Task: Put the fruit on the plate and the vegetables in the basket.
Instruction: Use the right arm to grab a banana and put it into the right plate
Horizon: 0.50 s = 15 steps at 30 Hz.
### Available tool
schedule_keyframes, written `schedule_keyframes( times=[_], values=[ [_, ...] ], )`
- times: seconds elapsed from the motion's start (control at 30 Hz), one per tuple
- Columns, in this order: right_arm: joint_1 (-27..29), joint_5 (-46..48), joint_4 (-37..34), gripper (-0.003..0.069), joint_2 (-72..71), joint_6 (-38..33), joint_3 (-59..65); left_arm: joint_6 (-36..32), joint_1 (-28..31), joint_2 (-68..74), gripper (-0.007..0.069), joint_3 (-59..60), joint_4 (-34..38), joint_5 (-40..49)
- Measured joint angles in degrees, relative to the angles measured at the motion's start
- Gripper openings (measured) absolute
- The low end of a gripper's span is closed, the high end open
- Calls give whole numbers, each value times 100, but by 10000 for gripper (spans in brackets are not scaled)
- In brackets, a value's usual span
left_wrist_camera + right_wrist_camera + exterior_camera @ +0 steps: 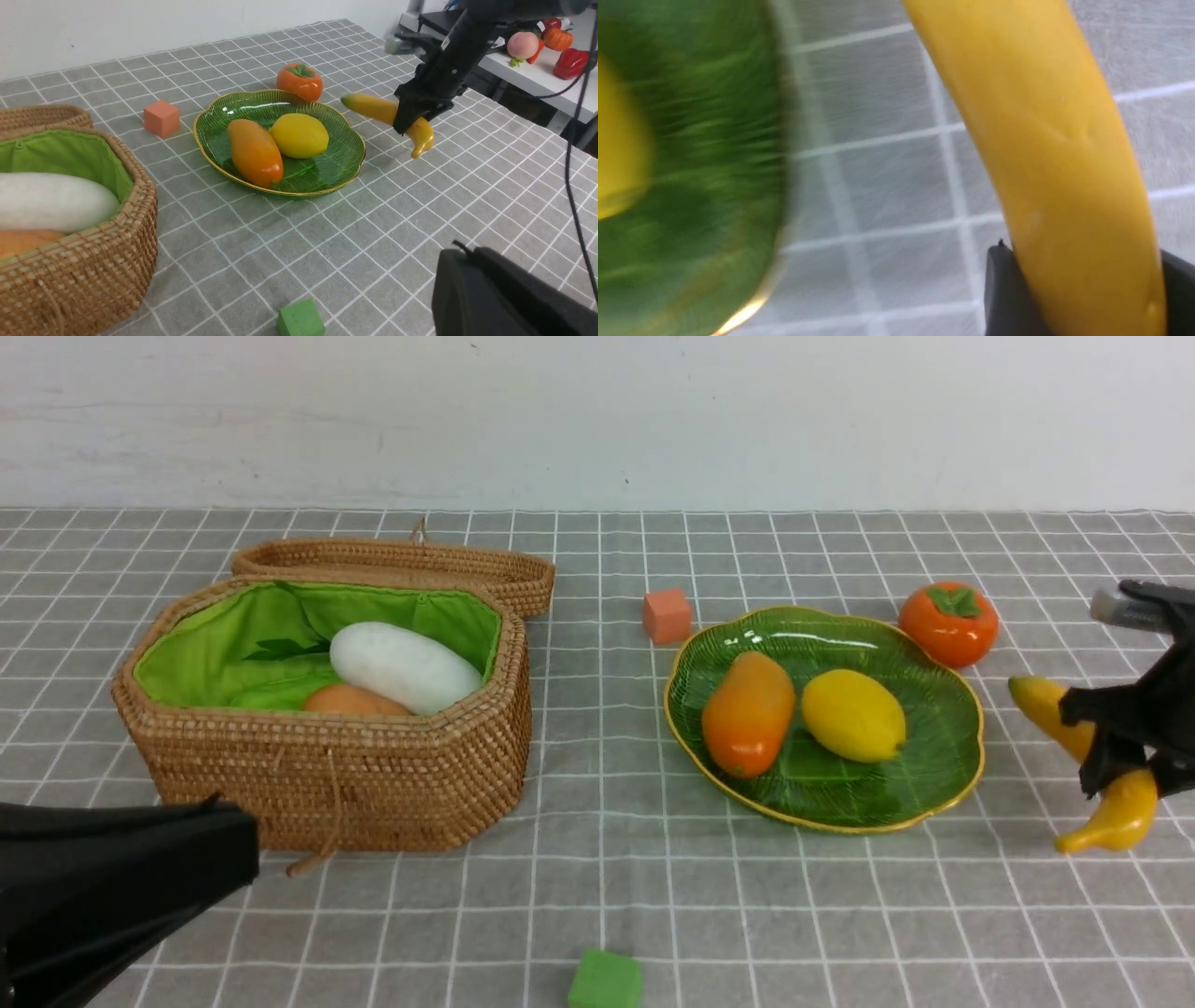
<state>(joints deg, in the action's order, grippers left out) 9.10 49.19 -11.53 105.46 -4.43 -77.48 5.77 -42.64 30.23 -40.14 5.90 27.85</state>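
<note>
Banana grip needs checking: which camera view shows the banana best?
Left wrist view: the whole banana shows, with the jaws closed across its middle. Front view hides its middle behind the jaws; right wrist view shows only a close-up stretch between them.

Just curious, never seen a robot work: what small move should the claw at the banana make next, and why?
Probably carry the banana leftward over the plate: the right claw grips it beside the plate, where mango and lemon already lie.

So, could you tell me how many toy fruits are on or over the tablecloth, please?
4: mango and lemon on the plate, persimmon on the tablecloth behind it, banana in the right gripper. The basket may hide more.
</note>
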Motion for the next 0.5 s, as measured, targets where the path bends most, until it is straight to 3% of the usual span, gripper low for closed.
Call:
schedule_keyframes(
  times=[0.2,0.37,0.47,0.5],
  values=[
    [-857,-346,-723,321,-250,-640,-386,0,0,0,-10,0,0,0],
    [-1190,-427,-571,322,574,-700,-979,0,0,0,-8,0,0,0],
    [-1197,-267,-417,367,922,-525,-1212,0,0,0,-8,0,0,0],
    [-1197,-195,-361,424,995,-413,-1276,0,0,0,-8,0,0,0]
  ],
)
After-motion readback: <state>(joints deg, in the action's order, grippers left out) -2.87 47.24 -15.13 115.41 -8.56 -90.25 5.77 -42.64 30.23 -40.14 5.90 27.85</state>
